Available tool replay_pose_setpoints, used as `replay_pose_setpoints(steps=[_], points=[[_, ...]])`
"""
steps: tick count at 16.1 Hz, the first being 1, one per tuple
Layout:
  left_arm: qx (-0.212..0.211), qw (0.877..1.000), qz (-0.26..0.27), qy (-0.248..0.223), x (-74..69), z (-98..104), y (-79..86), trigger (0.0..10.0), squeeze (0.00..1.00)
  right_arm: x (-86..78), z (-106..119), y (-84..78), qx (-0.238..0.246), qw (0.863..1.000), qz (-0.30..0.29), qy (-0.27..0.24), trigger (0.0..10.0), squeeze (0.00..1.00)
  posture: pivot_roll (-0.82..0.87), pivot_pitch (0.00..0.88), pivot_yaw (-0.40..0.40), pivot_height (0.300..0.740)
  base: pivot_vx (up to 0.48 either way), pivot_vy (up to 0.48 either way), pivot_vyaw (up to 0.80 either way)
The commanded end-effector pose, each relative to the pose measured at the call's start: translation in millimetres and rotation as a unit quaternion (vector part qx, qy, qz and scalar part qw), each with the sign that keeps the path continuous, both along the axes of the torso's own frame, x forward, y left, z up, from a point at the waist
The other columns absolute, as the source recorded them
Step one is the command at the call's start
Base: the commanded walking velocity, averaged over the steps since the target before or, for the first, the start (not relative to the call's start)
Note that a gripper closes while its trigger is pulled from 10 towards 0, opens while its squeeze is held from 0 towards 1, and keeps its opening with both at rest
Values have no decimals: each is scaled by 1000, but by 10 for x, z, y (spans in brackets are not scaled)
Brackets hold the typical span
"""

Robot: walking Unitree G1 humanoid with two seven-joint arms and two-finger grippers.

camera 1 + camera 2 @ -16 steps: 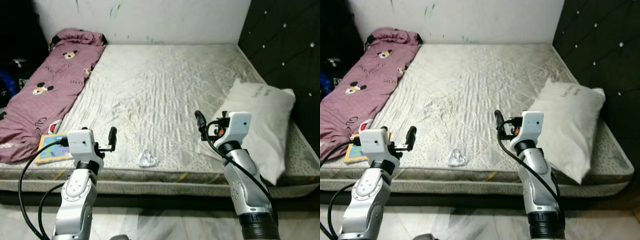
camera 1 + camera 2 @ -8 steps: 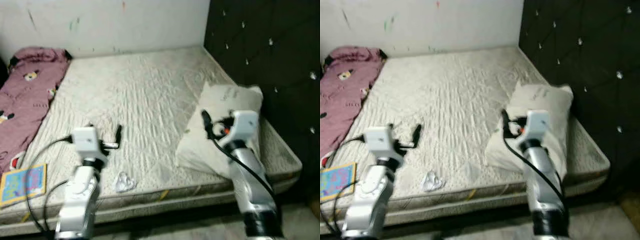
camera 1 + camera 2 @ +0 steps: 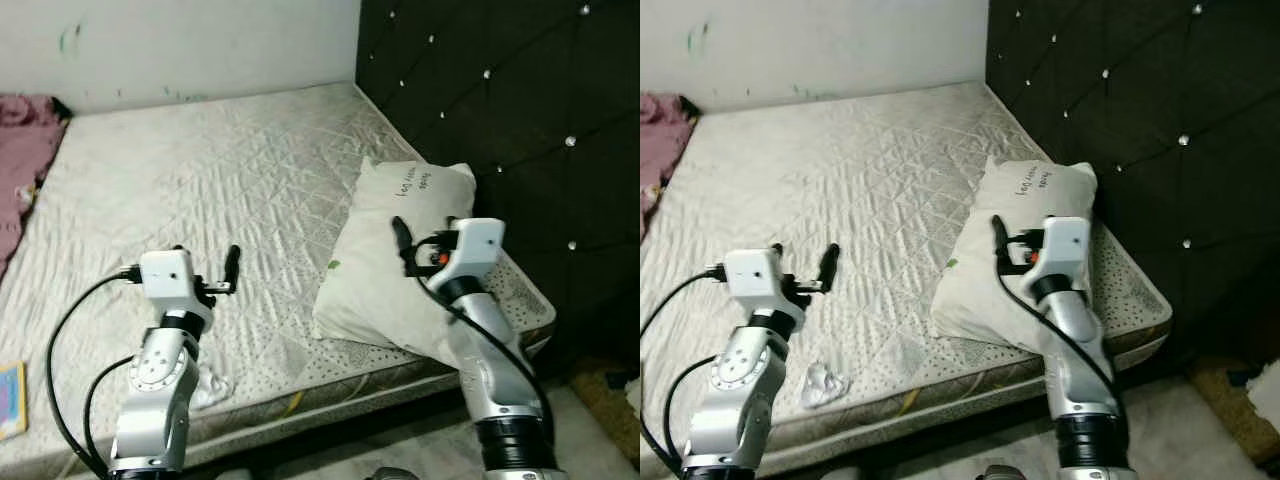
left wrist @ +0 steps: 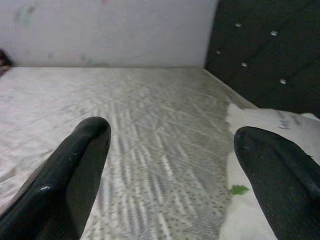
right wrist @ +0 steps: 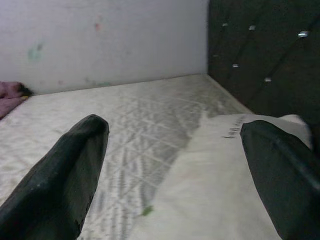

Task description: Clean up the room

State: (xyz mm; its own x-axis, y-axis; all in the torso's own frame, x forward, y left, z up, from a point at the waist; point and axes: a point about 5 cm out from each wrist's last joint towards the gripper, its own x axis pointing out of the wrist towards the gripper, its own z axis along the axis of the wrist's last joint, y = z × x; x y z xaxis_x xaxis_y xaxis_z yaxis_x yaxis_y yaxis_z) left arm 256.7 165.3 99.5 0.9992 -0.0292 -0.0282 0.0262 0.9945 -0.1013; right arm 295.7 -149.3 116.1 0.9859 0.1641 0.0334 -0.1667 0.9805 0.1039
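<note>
On bare mattress point(image 3: 200, 170): pink blanket point(image 3: 15, 150) at far left edge, crumpled white scrap point(image 3: 823, 384) near front edge; left hand point(image 4: 170, 165) wide, empty; right hand point(image 5: 175, 165) wide, empty, above white pillow point(image 3: 395, 250) by headboard point(image 3: 500, 110).

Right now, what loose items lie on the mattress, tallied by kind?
White pillow: 1
Crumpled white wrapper: 1
Maroon blanket, at the far edge: 1
Picture book, corner only: 1
Total: 4
</note>
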Motion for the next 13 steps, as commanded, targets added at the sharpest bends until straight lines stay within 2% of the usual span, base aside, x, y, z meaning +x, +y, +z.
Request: replay_pose_setpoints(steps=[1, 7, 11, 13], points=[[4, 1000, 13, 5, -9, -13, 63, 10000, 0, 18, 37, 52, -2, 1000, 7, -8, 10000, 0, -87, 0, -1, 740, 0, 0, 800], [-14, 1000, 22, 9, 1, -19, 73, 10000, 0, 21, 20, 52, -2, 1000, 7, -4, 10000, 0, -87, 0, -1, 740, 0, 0, 800], [-18, 1000, 17, 13, 7, -27, 65, 10000, 0, 30, -29, 25, -1, 1000, -6, 15, 10000, 0, -89, 0, -4, 740, 0, 0, 0], [-19, 1000, 15, 14, 8, -30, 61, 10000, 0, 32, -34, 26, -8, 1000, -7, 17, 10000, 0, -89, 0, -4, 740, 0, 463, 0]])
